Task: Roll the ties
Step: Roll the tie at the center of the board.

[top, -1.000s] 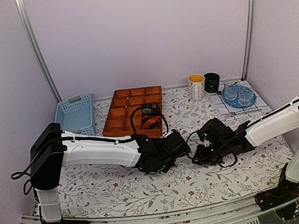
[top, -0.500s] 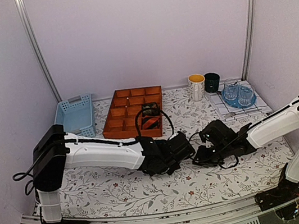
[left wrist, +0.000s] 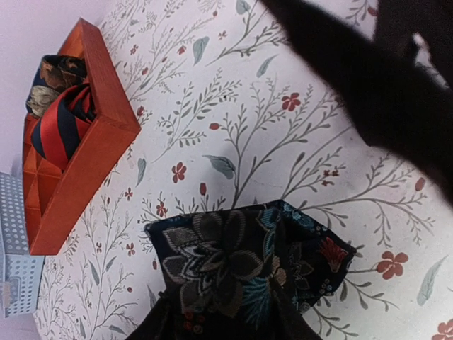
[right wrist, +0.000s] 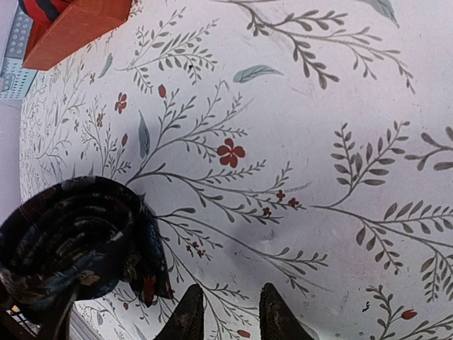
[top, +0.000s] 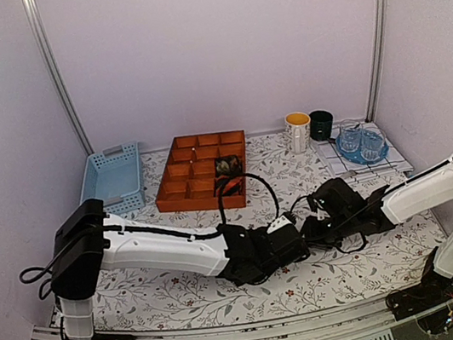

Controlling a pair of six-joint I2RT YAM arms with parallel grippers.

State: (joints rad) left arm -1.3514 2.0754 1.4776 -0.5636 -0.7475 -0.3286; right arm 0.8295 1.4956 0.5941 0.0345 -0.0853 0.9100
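Delta vs a second ago: my left arm reaches further right and closer to the near edge. My left gripper (top: pixel 298 233) now sits right up against my right gripper (right wrist: pixel 232 315) at mid-table. Earlier there was a clear gap between them. The left arm's cable now loops lower and further right. The right arm has barely shifted.

Left side: the floral tie (left wrist: pixel 241 265) is rolled into a coil and rests on the floral tablecloth (top: pixel 185 289). Its fabric fills the gap between my left fingers (left wrist: pixel 159 324), with both sides touching it. That reads as clamped on the coil.

Right side: the fingertips stand slightly apart with bare tablecloth between them, so that gripper is released and holds nothing. The coil lies just left of those tips in the right wrist view and does not touch them.

Same as before:
- The orange compartment tray (left wrist: pixel 85 156) sits well behind the grippers.
- The red-and-black tie (left wrist: pixel 60 127) is coiled in the tray's near-right corner compartment.
- A dark patterned coil (left wrist: pixel 53 78) sits in the compartment just behind it.
- The blue basket (top: pixel 110 151) is left of the tray.
- The white mug (top: pixel 298 133) and dark green mug (top: pixel 320 125) stand at the back.
- The blue glasses (top: pixel 360 144) are at the back right.
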